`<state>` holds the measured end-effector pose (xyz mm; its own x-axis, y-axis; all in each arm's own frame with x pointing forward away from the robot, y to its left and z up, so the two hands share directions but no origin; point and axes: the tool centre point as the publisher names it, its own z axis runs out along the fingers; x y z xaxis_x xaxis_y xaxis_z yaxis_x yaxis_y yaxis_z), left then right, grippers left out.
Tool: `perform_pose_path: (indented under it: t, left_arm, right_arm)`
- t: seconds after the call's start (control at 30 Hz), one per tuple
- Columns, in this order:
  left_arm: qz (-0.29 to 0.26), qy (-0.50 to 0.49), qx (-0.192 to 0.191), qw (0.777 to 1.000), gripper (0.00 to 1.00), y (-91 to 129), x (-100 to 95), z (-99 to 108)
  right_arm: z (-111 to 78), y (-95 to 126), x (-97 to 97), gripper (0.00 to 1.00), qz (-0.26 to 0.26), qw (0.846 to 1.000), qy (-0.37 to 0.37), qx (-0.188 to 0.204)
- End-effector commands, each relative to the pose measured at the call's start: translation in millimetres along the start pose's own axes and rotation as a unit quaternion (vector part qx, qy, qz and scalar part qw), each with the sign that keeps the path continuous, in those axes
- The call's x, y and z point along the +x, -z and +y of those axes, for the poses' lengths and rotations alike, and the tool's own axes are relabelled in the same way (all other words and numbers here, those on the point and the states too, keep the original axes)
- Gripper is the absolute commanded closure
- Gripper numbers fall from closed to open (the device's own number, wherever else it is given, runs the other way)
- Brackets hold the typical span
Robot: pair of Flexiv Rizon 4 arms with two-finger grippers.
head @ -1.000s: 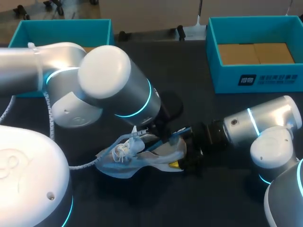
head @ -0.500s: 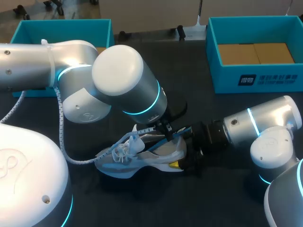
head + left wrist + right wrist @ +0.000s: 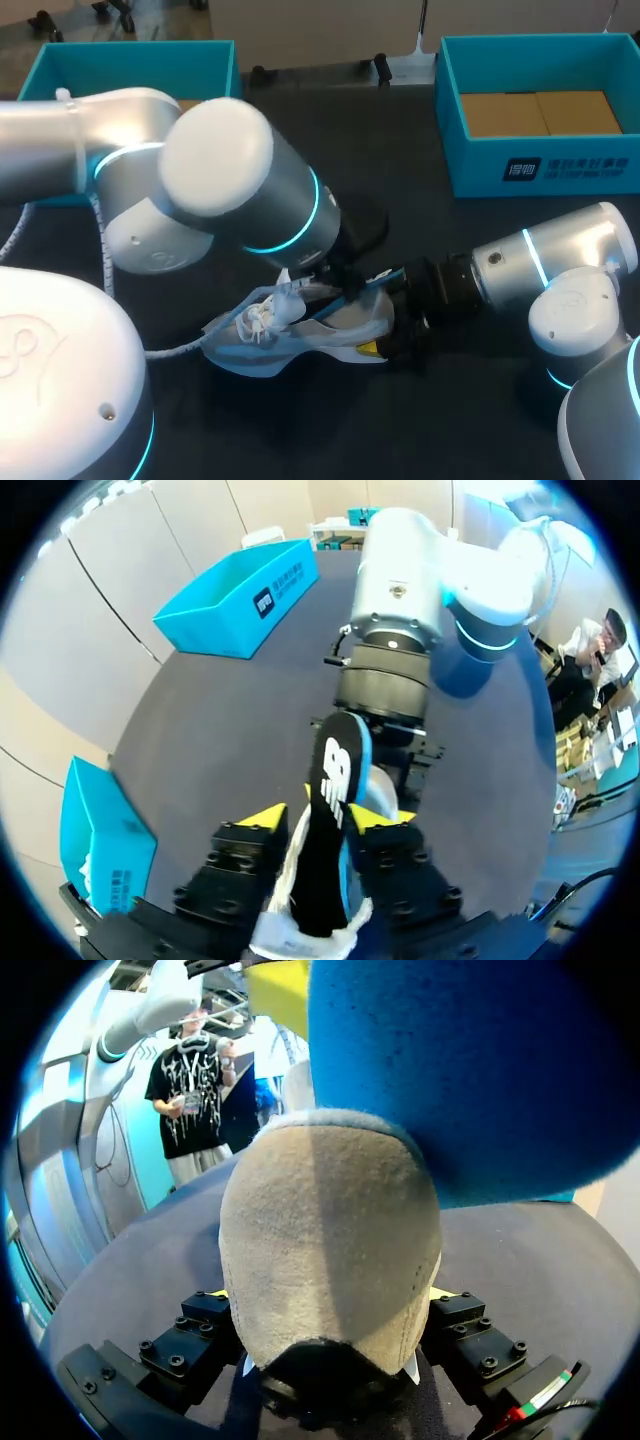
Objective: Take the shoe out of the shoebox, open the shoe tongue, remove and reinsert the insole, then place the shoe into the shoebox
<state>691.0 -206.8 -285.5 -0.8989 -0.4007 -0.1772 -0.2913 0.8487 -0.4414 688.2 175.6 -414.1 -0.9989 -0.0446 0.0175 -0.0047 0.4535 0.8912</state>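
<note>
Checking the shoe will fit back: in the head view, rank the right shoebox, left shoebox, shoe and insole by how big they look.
1. right shoebox, largest.
2. left shoebox: probably alike, but the left arm hides much of it, so unsure.
3. shoe, clearly smaller.
4. insole: only a blue strip shows.

The left gripper [image 3: 322,817] stands with its yellow tips pressed against both sides of an upright black insole [image 3: 335,780] with a blue edge. White fabric under it, probably the shoe [image 3: 300,935], is half hidden. Just ahead is the right arm [image 3: 400,590]. Two blue shoeboxes [image 3: 240,600] [image 3: 100,840] sit well apart on the dark table [image 3: 220,720].
</note>
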Motion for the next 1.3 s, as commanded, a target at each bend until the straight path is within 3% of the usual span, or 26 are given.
perform_pose_path:
  t: [0.03, 0.2, 0.4, 0.7, 0.77, 0.87, 1.3]
  left_arm:
    - [-0.008, -0.001, 0.005, 1.000, 0.21, 6, 6.7, 7]
    - [-0.023, -0.003, 0.008, 1.000, 0.18, 5, 11.3, 8]
    - [-0.038, -0.002, -0.012, 0.999, 0.22, 0, 15.9, 9]
    - [-0.056, -0.008, -0.015, 0.998, 0.37, -2, 20.3, 9]
    - [-0.055, -0.007, -0.019, 0.998, 0.47, -3, 19.7, 9]
    - [-0.055, -0.002, -0.021, 0.998, 0.52, -3, 19.2, 8]
    - [-0.081, 0.003, -0.032, 0.996, 0.54, -7, 23.1, 14]
  right_arm:
    - [2.0, -1, 0.5, 1.00, 0.000, 1.000, 0.000, 0.003]
    - [2.0, -1, 0.5, 1.00, 0.000, 1.000, 0.000, 0.003]
    - [2.0, -1, 0.5, 1.00, 0.000, 1.000, 0.000, 0.003]
    - [2.0, -1, 0.5, 1.00, 0.000, 1.000, 0.000, 0.003]
    - [2.0, -1, 0.5, 1.00, 0.000, 1.000, 0.000, 0.003]
    - [2.0, -1, 0.5, 1.00, 0.000, 1.000, 0.000, 0.003]
    - [2.0, -1, 0.5, 1.00, 0.000, 1.000, 0.000, 0.003]
